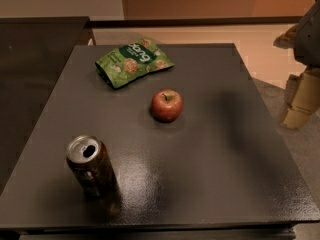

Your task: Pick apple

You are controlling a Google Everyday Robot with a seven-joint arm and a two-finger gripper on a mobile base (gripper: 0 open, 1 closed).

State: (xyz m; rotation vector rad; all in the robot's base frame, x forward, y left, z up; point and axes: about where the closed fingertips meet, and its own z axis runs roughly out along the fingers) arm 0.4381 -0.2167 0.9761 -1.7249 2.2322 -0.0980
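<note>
The small red apple point(167, 105), with a yellowish patch around its short stem, stands upright near the middle of the dark grey table point(215, 159). My gripper point(300, 81) is at the right edge of the camera view, off the table's right side. It is well to the right of the apple and apart from it. It holds nothing that I can see.
A green snack bag point(133, 61) lies flat behind and left of the apple. An opened dark soda can point(90, 166) stands at the front left. A second dark surface point(35, 74) adjoins the table on the left. Floor shows to the right.
</note>
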